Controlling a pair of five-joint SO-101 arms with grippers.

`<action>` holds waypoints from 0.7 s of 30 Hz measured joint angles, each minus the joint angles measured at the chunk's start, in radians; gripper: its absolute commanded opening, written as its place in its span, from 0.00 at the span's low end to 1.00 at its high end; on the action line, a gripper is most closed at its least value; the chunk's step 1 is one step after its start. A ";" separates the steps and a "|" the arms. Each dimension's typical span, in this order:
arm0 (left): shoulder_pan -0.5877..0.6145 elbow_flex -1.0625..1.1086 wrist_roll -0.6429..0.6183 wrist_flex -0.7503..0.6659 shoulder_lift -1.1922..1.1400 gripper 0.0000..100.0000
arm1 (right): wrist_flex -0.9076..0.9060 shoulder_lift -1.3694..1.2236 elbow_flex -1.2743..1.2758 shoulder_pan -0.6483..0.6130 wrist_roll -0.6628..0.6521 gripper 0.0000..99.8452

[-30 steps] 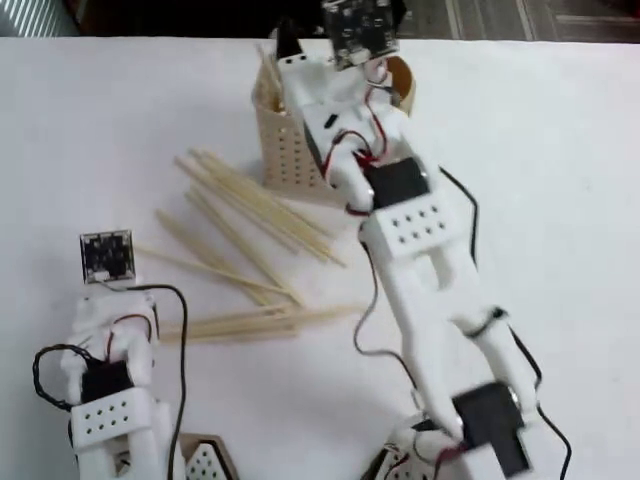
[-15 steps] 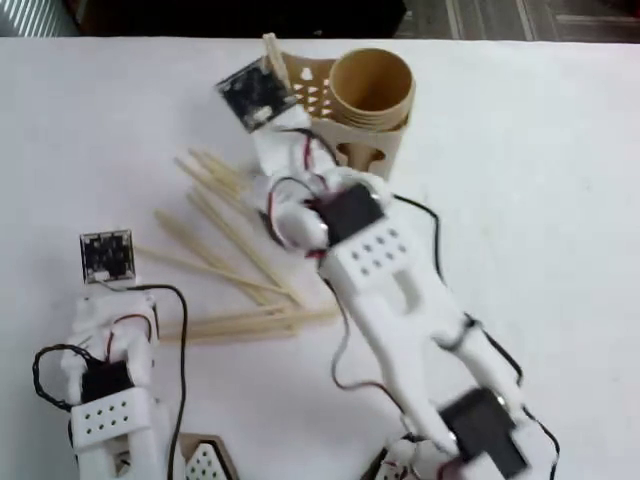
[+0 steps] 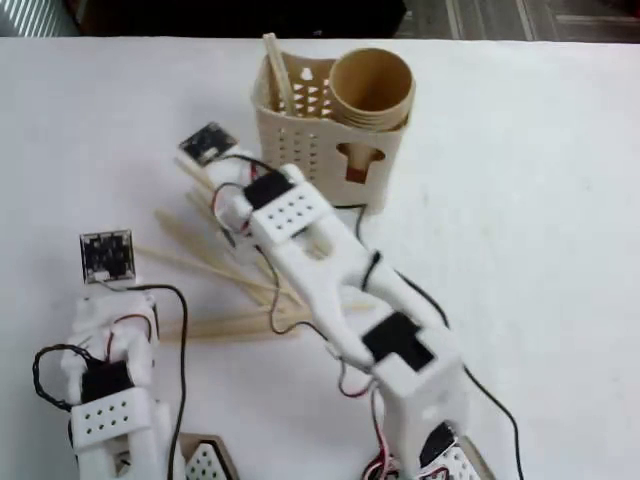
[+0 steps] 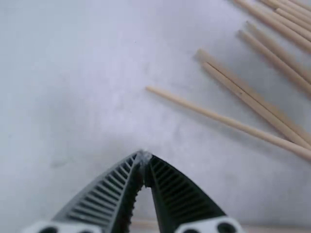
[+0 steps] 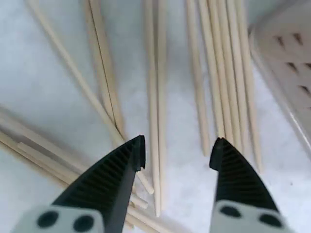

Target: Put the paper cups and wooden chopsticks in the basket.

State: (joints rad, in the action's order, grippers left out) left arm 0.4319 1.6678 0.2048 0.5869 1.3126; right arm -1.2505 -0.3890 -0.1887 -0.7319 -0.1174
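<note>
While the right arm [image 3: 330,270] stretched diagonally from lower right toward centre frame, the right gripper [image 5: 177,150] hung spread above wooden chopsticks [image 5: 154,87] (left gripper [image 4: 144,157] pinched together).

Table top [image 3: 560,200]: white, matt, smooth; faint grey smudges show up close. Chopsticks [image 3: 225,325]: pale bare wood, unvarnished look, matt, dry surface. Basket [image 3: 300,150]: beige moulded plastic, smooth, low sheen, wall punched with holes. Paper cups [image 3: 372,88]: brown kraft-look paper, matt inside, rolled rim. Arm shells [image 3: 320,250]: white plastic, matt, some plates perforated. Servo bodies [image 3: 400,345]: black plastic, slight gloss. Left gripper [image 4: 144,158] and right gripper [image 5: 179,145]: black plastic jaws, matt, inner faces finely ribbed, white plastic at the base. Black cable [image 3: 183,350]: smooth insulation, slight sheen; thinner red leads run on the arm shells.
</note>
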 measured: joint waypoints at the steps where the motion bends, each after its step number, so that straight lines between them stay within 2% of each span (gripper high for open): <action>1: 0.000 0.000 0.000 0.000 0.000 0.02 | 0.000 -0.035 -0.028 -0.009 0.000 0.17; 14: 0.000 0.000 0.000 0.000 0.000 0.02 | -0.002 -0.416 -0.373 -0.021 -0.002 0.15; 18: 0.000 0.000 0.000 0.000 0.000 0.02 | -0.009 -0.457 -0.419 -0.014 0.000 0.01; 21: 0.000 0.000 0.000 0.000 0.000 0.02 | -0.011 -0.474 -0.442 0.003 -0.020 0.02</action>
State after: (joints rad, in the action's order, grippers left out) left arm 0.4319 1.6678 0.2048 0.5869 1.3126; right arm -1.2612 -0.8631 -0.6306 -0.7288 -0.1373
